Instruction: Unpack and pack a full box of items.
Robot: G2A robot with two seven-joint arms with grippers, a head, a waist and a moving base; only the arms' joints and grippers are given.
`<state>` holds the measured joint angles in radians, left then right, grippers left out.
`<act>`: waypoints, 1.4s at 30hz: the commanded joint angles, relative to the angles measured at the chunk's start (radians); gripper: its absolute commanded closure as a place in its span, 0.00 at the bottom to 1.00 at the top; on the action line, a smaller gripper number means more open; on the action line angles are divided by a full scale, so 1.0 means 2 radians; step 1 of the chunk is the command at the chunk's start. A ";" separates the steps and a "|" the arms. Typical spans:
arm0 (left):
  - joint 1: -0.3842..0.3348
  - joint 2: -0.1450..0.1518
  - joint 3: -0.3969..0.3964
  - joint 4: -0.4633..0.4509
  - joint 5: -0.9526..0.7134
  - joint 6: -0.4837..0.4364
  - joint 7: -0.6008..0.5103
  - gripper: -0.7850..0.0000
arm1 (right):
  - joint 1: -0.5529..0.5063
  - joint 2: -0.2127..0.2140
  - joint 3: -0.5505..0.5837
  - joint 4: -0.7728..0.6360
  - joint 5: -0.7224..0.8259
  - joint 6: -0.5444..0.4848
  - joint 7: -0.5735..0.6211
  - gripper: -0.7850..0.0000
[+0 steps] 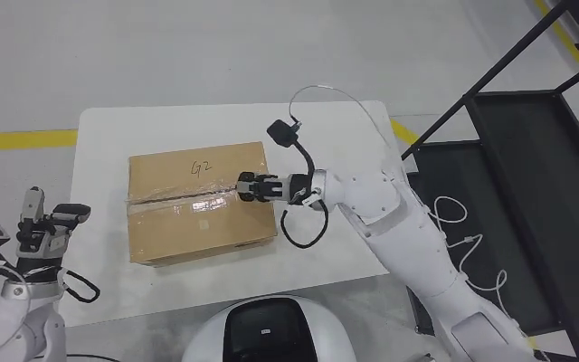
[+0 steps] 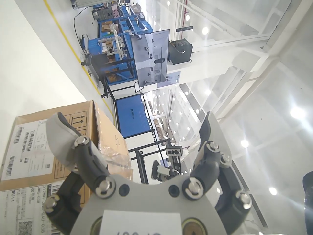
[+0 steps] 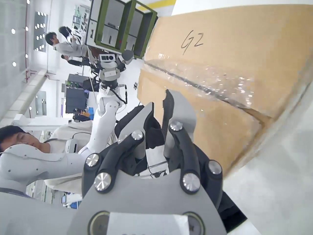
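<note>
I have one closed cardboard box [image 1: 194,213] [image 2: 49,110] [image 3: 220,57] sitting left of center in the top view, on the white table [image 1: 109,145] [image 3: 269,172]. A strip of clear tape [image 1: 181,195] [image 3: 195,79] runs along its top seam from the left edge to just short of the right edge, and the flaps lie flat under it. There is a handwritten mark on the far flap.

My right gripper [image 1: 242,187] [image 3: 160,101] is at the middle of the top view, over the right end of the box and right on the line of the taped seam, with the arm coming in from the lower right. Its fingers [image 3: 168,113] are drawn together with only a slit between them, and I see nothing held there. I cannot tell whether the tips actually touch the cardboard or the tape.

My left gripper [image 1: 52,213] [image 2: 132,121] is at the lower left of the top view, off the table's left edge and well apart from the box. It points upward, its fingers [image 2: 58,128] are spread wide, and it holds nothing. From its wrist camera I see the labelled end of the box beside one finger.

A black metal stair frame [image 1: 507,181] stands on the floor at the right of the top view, and a yellow floor line [image 1: 36,138] crosses at the left edge.
</note>
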<state>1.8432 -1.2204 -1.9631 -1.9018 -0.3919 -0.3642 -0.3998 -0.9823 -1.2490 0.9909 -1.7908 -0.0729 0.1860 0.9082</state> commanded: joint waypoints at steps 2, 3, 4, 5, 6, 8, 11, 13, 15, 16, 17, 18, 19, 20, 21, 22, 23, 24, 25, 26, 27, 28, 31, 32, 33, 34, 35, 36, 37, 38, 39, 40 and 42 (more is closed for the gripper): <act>0.004 -0.001 -0.006 0.000 -0.006 -0.004 0.002 0.00 | 0.057 -0.020 -0.076 0.033 0.009 0.017 -0.015 1.00; 0.005 -0.001 -0.008 0.001 -0.008 -0.005 0.002 0.00 | 0.073 -0.027 -0.095 0.045 0.013 0.018 -0.023 1.00; 0.007 -0.001 -0.010 0.001 -0.010 -0.005 0.003 0.00 | 0.087 -0.033 -0.113 0.056 0.015 0.018 -0.030 1.00; 0.008 -0.001 -0.011 0.002 -0.011 -0.006 0.002 0.00 | 0.100 -0.040 -0.128 0.069 0.021 0.017 -0.038 1.00; 0.010 -0.002 -0.012 0.003 -0.012 -0.007 0.002 0.00 | 0.110 -0.047 -0.142 0.082 0.028 0.015 -0.046 1.00; 0.012 -0.002 -0.014 0.003 -0.015 -0.008 0.000 0.00 | 0.132 -0.061 -0.169 0.113 0.041 0.006 -0.058 1.00; 0.013 -0.002 -0.016 0.004 -0.015 -0.010 0.000 0.00 | 0.166 -0.083 -0.201 0.155 0.055 -0.006 -0.083 1.00; 0.014 -0.003 -0.018 0.004 -0.016 -0.011 -0.001 0.00 | 0.189 -0.099 -0.220 0.184 0.064 -0.009 -0.094 1.00; 0.014 -0.003 -0.021 0.004 -0.019 -0.011 0.001 0.00 | 0.212 -0.115 -0.239 0.211 0.069 -0.006 -0.097 1.00; 0.015 -0.003 -0.022 0.004 -0.021 -0.010 0.001 0.00 | 0.223 -0.123 -0.248 0.225 0.070 -0.001 -0.099 1.00; 0.015 -0.003 -0.024 0.004 -0.024 -0.010 0.001 0.00 | 0.234 -0.131 -0.256 0.237 0.073 0.004 -0.098 1.00; 0.014 -0.004 -0.025 0.006 -0.025 -0.009 0.002 0.00 | 0.243 -0.139 -0.264 0.250 0.078 0.010 -0.095 1.00; 0.014 -0.004 -0.026 0.007 -0.027 -0.009 0.002 0.00 | 0.253 -0.146 -0.271 0.264 0.080 0.016 -0.093 1.00; 0.013 -0.004 -0.027 0.008 -0.028 -0.009 0.001 0.00 | 0.262 -0.154 -0.278 0.277 0.081 0.023 -0.091 1.00; 0.013 -0.004 -0.028 0.010 -0.029 -0.008 0.001 0.00 | 0.268 -0.162 -0.283 0.289 0.087 0.024 -0.092 1.00; 0.011 -0.004 -0.029 0.011 -0.029 -0.008 0.000 0.00 | 0.274 -0.169 -0.288 0.302 0.091 0.027 -0.093 1.00; 0.010 -0.004 -0.029 0.013 -0.030 -0.007 0.000 0.00 | 0.280 -0.176 -0.291 0.313 0.094 0.027 -0.095 1.00; 0.009 -0.004 -0.028 0.014 -0.031 -0.007 0.000 0.00 | 0.283 -0.182 -0.294 0.324 0.099 0.026 -0.097 1.00; 0.008 -0.004 -0.028 0.016 -0.031 -0.006 0.000 0.00 | 0.287 -0.189 -0.296 0.337 0.103 0.026 -0.098 1.00; 0.007 -0.004 -0.028 0.017 -0.032 -0.006 -0.001 0.00 | 0.290 -0.194 -0.296 0.349 0.109 0.025 -0.101 1.00; 0.006 -0.005 -0.027 0.018 -0.033 -0.006 -0.002 0.00 | 0.292 -0.200 -0.297 0.361 0.114 0.023 -0.103 1.00; 0.006 -0.005 -0.027 0.019 -0.033 -0.006 -0.002 0.00 | 0.296 -0.205 -0.298 0.372 0.115 0.024 -0.105 1.00; 0.004 -0.005 -0.026 0.021 -0.032 -0.005 -0.005 0.00 | 0.304 -0.218 -0.300 0.400 0.118 0.028 -0.107 1.00; 0.004 -0.005 -0.026 0.022 -0.032 -0.005 -0.006 0.00 | 0.306 -0.222 -0.300 0.408 0.119 0.031 -0.107 1.00; 0.003 -0.005 -0.027 0.023 -0.032 -0.004 -0.006 0.00 | 0.307 -0.225 -0.300 0.415 0.120 0.033 -0.106 1.00; 0.002 -0.005 -0.027 0.023 -0.032 -0.004 -0.007 0.00 | 0.308 -0.227 -0.300 0.421 0.119 0.034 -0.103 1.00; 0.001 -0.005 -0.027 0.024 -0.032 -0.003 -0.009 0.00 | 0.308 -0.229 -0.300 0.425 0.120 0.034 -0.100 1.00; 0.000 -0.005 -0.027 0.025 -0.032 -0.002 -0.010 0.00 | 0.307 -0.230 -0.299 0.430 0.120 0.034 -0.096 1.00; -0.002 -0.005 -0.027 0.026 -0.033 -0.002 -0.010 0.00 | 0.307 -0.231 -0.299 0.434 0.117 0.035 -0.092 1.00; -0.003 -0.005 -0.027 0.027 -0.033 -0.002 -0.011 0.00 | 0.306 -0.232 -0.298 0.436 0.114 0.037 -0.087 1.00; -0.005 -0.005 -0.026 0.028 -0.032 -0.001 -0.012 0.00 | 0.305 -0.232 -0.297 0.438 0.113 0.038 -0.084 1.00; -0.006 -0.005 -0.026 0.029 -0.031 0.000 -0.012 0.00 | 0.303 -0.231 -0.294 0.439 0.112 0.038 -0.081 1.00; -0.008 -0.005 -0.024 0.029 -0.030 0.001 -0.011 0.00 | 0.300 -0.229 -0.290 0.438 0.106 0.040 -0.076 1.00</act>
<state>1.8297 -1.2310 -2.0136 -1.8437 -0.4538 -0.3628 -0.4233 -0.3790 -1.7101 0.4053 -0.9131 0.1458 0.2637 0.7516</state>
